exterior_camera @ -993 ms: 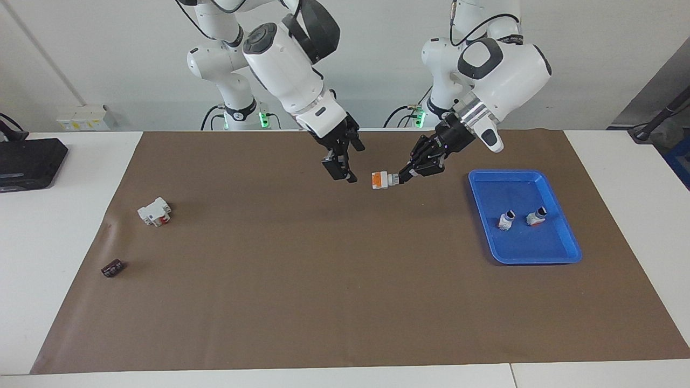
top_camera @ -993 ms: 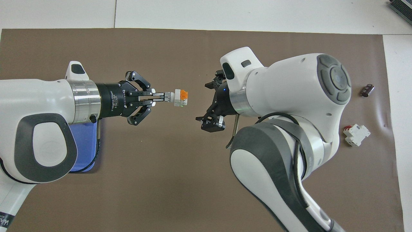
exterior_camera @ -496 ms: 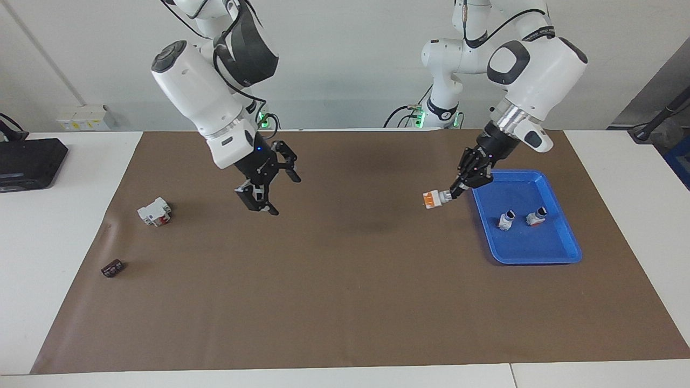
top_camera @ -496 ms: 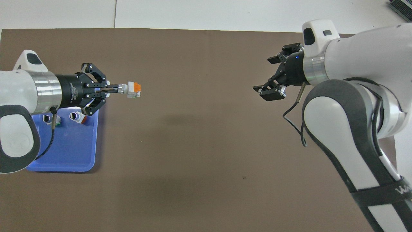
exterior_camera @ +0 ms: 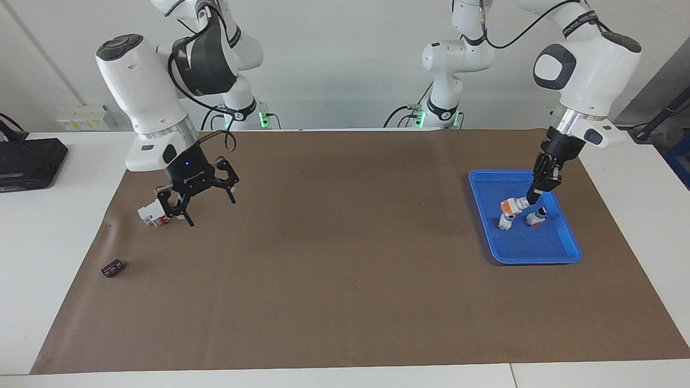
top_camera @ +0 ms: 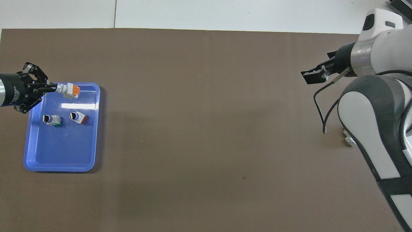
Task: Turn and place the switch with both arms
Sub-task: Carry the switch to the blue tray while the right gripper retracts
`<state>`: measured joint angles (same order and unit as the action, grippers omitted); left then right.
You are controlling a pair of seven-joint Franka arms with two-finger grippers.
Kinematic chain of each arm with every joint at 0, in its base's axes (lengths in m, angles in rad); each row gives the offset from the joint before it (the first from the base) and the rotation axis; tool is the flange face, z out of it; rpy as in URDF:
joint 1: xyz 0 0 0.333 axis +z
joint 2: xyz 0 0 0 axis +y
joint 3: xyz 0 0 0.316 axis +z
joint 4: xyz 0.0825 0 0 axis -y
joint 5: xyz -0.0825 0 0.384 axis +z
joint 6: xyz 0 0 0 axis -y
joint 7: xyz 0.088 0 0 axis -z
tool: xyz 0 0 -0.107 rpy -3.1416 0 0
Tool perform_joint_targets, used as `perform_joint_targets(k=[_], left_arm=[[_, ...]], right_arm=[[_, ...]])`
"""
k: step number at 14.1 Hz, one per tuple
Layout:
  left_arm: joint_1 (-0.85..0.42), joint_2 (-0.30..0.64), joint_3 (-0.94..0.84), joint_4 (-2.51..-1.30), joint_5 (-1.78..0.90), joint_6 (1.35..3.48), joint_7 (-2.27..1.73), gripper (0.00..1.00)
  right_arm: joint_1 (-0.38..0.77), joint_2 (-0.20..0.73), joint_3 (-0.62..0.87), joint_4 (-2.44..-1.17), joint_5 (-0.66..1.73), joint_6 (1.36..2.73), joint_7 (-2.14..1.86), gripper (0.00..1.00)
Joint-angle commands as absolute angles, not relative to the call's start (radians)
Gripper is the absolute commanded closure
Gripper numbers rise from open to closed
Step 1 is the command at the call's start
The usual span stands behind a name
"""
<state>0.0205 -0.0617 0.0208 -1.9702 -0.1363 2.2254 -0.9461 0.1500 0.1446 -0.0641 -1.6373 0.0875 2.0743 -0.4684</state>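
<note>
The switch (exterior_camera: 511, 205) hangs over the blue tray (exterior_camera: 566, 249), clamped at its knob end in my left gripper (exterior_camera: 531, 198), above the two switches (top_camera: 51, 120) already lying there. I judge the turning unfinished; lowering and release also remain. At nine o'clock in the facing view, my right gripper (exterior_camera: 180, 213), fingers apart, hovers off to one side of the white block (exterior_camera: 153, 213).

Both arms: glossy white shells, dark grey bands at joints, silver wrist collars. Right arm (exterior_camera: 145, 91) carries a loose black cable and a small blue light above its black linkage gripper (exterior_camera: 197, 202). Left arm (exterior_camera: 585, 64) has a black cable; black gripper (exterior_camera: 533, 196). Green lights glow at both bases.
</note>
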Motion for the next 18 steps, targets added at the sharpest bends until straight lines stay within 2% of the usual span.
perform_joint_targets(k=[1,5,8,12,18], left_arm=[[0.072,-0.057,0.009,-1.977,-0.029,2.273,-0.846,1.00],[0.127,-0.037,0.009,-2.023,-0.002,2.409,-0.652,1.00],[0.124,0.044,0.009,-2.046,0.090,2.529,-0.614,1.00],[0.112,0.109,0.008,-2.059,0.143,2.615,-0.585,1.00],[0.103,0.161,0.008,-2.088,0.311,2.672,-0.529,1.00]], right_arm=[[0.127,0.114,-0.093,-1.643,0.023,2.001,-0.269,0.00],[0.123,0.052,-0.176,-1.626,0.021,1.850,-0.173,0.00],[0.088,0.026,-0.181,-1.577,0.025,1.691,-0.128,0.00],[0.071,-0.052,-0.189,-1.574,0.008,1.560,-0.066,0.00],[0.061,-0.057,-0.173,-1.586,-0.052,1.529,-0.071,0.00]])
